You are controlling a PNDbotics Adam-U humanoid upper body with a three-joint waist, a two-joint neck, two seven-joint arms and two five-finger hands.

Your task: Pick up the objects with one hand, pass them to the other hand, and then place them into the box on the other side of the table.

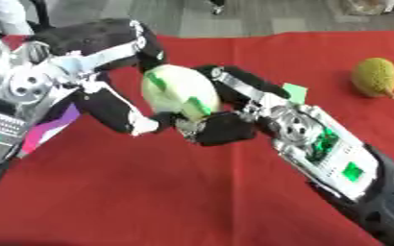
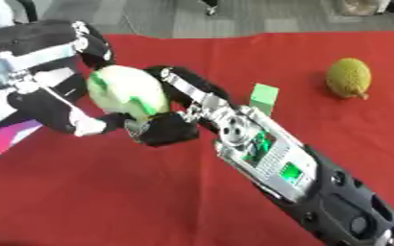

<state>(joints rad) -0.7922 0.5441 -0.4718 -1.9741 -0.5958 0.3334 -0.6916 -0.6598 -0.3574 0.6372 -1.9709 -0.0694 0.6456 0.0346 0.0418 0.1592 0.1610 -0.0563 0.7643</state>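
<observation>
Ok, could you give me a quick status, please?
Both hands, left and right, curled on the pale round object. Mid-handover above red table. Yellow fruit clear.

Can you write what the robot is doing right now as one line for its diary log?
stage: handover | left hand: curled on pale round object | right hand: curled on same object | waiting on cloth: yellow bumpy fruit, green block
</observation>
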